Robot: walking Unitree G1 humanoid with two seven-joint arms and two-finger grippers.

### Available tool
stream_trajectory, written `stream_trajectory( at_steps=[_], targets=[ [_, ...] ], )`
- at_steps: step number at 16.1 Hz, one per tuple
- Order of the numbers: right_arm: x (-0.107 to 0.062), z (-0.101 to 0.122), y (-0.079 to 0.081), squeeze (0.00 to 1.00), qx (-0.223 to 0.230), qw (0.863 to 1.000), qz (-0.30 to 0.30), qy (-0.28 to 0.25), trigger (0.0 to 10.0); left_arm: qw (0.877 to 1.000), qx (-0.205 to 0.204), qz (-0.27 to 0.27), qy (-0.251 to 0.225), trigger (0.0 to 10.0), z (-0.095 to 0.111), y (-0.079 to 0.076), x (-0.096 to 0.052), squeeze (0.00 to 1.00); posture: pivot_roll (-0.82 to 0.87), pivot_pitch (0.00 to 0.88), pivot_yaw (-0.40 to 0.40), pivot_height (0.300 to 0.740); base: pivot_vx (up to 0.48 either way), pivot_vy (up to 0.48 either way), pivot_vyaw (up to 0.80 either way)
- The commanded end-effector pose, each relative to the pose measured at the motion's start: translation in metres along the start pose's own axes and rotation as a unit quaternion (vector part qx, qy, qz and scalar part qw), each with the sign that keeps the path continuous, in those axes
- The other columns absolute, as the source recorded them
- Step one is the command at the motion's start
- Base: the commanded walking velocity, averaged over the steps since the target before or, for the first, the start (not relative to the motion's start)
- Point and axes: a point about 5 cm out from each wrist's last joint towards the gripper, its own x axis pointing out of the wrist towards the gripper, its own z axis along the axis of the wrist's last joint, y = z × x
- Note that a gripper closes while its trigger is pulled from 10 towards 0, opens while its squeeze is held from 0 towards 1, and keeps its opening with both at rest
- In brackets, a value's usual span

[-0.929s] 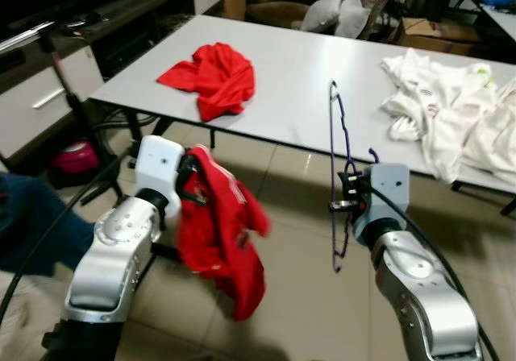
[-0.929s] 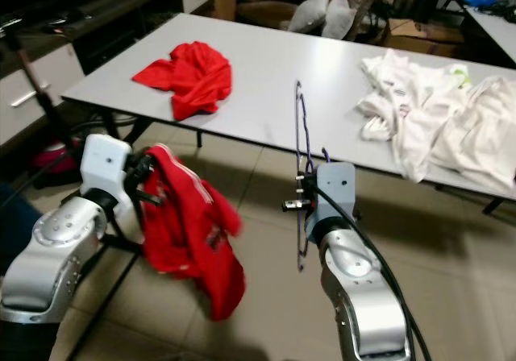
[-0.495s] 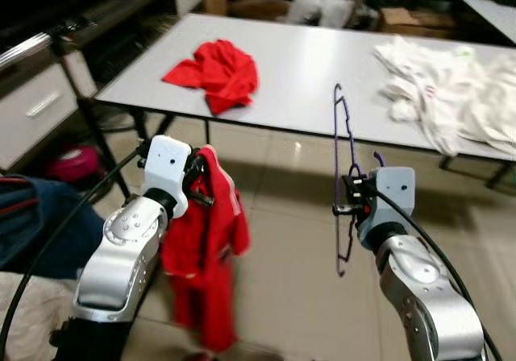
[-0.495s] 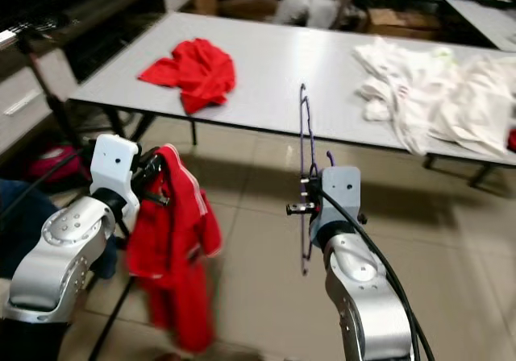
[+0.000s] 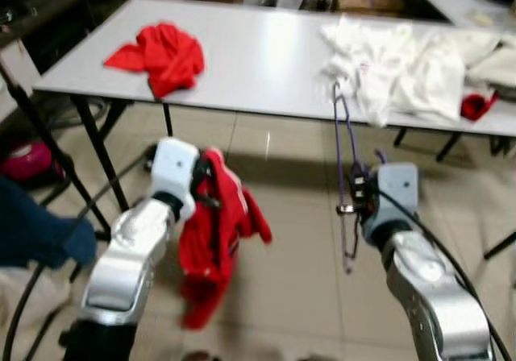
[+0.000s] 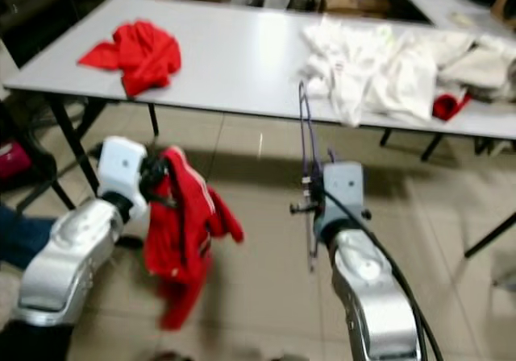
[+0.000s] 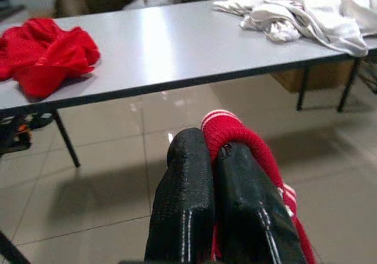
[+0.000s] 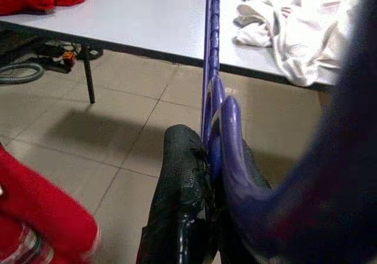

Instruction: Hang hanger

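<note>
My right gripper (image 5: 352, 192) is shut on a purple hanger (image 5: 345, 161), which stands upright and edge-on in front of the grey table (image 5: 258, 51). In the right wrist view the hanger (image 8: 212, 69) runs up from between the black fingers (image 8: 182, 175). My left gripper (image 5: 203, 185) is shut on a red garment with white stripes (image 5: 214, 244) that hangs down over the tiled floor. The left wrist view shows its red striped edge (image 7: 235, 134) pinched beside the fingers (image 7: 191, 181).
A second red garment (image 5: 161, 51) lies on the table's left part. A pile of white clothes (image 5: 403, 55) covers its right part, with a small red piece (image 5: 477, 103) at the edge. Table legs (image 5: 101, 159) stand to my left. A dark blue thing (image 5: 32, 232) sits at far left.
The camera has swung to the right, so the table and clothes slid left in the picture. The red garment in my left gripper swings. Both grippers keep their hold.
</note>
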Motion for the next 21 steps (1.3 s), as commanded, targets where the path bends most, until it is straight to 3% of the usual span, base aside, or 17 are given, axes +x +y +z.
stream_trajectory(
  at_steps=[1, 5, 8, 12, 21],
  targets=[
    [-0.001, 0.001, -0.008, 0.0, -0.01, 1.0, -0.015, 0.001, 10.0, 1.0, 0.0, -0.008, -0.026, 10.0, 0.01, -0.007, 0.002, 0.0, 0.01, 0.0, -0.001, 0.74, 0.0, -0.48, 0.0],
    [0.0, 0.002, -0.012, 0.0, -0.012, 1.0, -0.017, 0.002, 10.0, 0.999, -0.013, 0.002, -0.04, 10.0, 0.015, -0.008, 0.004, 0.0, 0.01, 0.0, -0.006, 0.74, 0.0, 0.0, 0.0],
    [0.002, 0.005, -0.015, 0.0, -0.019, 1.0, -0.015, -0.003, 10.0, 0.998, -0.018, -0.004, -0.063, 10.0, 0.022, -0.008, 0.007, 0.0, 0.0, 0.0, -0.002, 0.74, 0.252, 0.0, -0.72],
    [0.005, 0.008, -0.016, 0.0, -0.027, 1.0, -0.013, -0.008, 10.0, 0.998, -0.021, 0.015, -0.053, 10.0, 0.02, -0.002, 0.009, 0.0, 0.01, 0.0, -0.002, 0.74, 0.356, 0.0, -0.17],
    [0.007, 0.006, -0.012, 0.0, -0.028, 1.0, -0.002, -0.005, 10.0, 0.998, -0.027, 0.031, -0.048, 10.0, 0.018, 0.003, 0.01, 0.0, 0.01, 0.0, -0.008, 0.74, 0.0, 0.0, 0.0]
  ],
)
